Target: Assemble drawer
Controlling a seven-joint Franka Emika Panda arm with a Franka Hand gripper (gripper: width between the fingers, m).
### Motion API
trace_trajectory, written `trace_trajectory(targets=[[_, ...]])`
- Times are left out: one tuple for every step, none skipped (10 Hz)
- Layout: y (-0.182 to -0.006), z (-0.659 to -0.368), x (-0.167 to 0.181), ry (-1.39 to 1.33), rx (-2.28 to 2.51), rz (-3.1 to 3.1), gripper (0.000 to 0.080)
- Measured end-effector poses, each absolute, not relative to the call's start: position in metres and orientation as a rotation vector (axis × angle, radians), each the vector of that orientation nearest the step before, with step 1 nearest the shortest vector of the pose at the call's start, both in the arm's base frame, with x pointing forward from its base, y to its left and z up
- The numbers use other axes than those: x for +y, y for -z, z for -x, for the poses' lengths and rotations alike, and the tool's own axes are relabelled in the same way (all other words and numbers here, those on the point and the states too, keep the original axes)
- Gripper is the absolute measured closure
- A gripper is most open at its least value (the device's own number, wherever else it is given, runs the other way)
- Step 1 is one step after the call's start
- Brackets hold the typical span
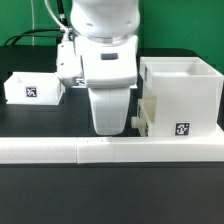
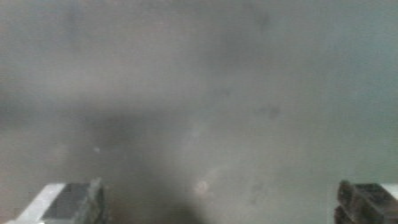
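Note:
The big white casing [image 1: 183,100] stands at the exterior view's right, a square tag on its front. A small tray [image 1: 146,112] with a knob sticks out of its left side. The second small tray [image 1: 34,88], tagged, sits at the exterior view's left. My gripper [image 1: 108,126] hangs low between them, just left of the protruding tray; its fingertips are hidden behind the white hand. In the wrist view the gripper [image 2: 221,205] is open, its fingertips [image 2: 71,204] far apart over a blurred grey surface, with nothing between them.
A long low white wall strip [image 1: 110,151] runs across the table in front of the parts. Black cables [image 1: 40,30] hang at the back left.

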State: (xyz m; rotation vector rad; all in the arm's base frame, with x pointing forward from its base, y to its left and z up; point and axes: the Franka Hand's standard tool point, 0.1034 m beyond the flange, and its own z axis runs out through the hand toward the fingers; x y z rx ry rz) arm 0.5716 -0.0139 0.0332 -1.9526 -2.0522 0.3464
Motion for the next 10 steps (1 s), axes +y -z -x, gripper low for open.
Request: trace_trajectory(targets=[[-0.036, -0.573, -0.020, -0.335, -2.067, 1.940, 0.0151], [-0.040, -0.576, -0.026, -0.315, -2.093, 1.926, 0.0151], [-0.047, -0.579, -0.033, -0.283, -2.116, 1.940, 0.0151], [-0.053, -0.575, -0.038, -0.258, -2.130, 1.963, 0.0151], [-0.057, -0.571, -0.042, -0.227, -2.145, 1.989, 0.0151], [-0.060, -0.565, -0.045, -0.197, -2.157, 2.017, 0.0151], [-0.062, -0.556, -0.047, -0.183, -2.161, 2.032, 0.0151], [-0.063, -0.549, -0.048, -0.163, -2.169, 2.048, 0.0151], [-0.062, -0.540, -0.048, -0.132, -2.172, 2.069, 0.0151], [-0.059, -0.527, -0.049, -0.127, -2.160, 2.078, 0.0151]])
